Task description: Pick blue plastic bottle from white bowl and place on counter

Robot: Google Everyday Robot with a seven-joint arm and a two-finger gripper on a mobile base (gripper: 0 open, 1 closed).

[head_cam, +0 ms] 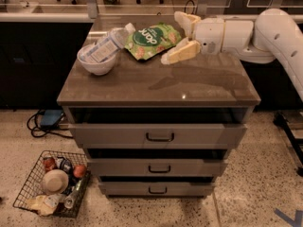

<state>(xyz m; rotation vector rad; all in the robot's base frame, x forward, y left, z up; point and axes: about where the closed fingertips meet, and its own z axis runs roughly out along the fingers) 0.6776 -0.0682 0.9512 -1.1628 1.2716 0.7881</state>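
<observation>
Here the jaws gape wide, empty, above the counter [156, 86] beside the pouch [152, 40].

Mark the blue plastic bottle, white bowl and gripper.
blue plastic bottle [102, 50], camera view, label.
white bowl [98, 68], camera view, front wall.
gripper [171, 38], camera view, between open jaws, above counter [156, 86].

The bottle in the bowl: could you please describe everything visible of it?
The bottle is clear plastic with a white cap and pale blue-white label. It lies tilted in the bowl, cap end jutting over the rim toward a green pouch. The open claw hovers beside the pouch, clear of the bottle.
</observation>
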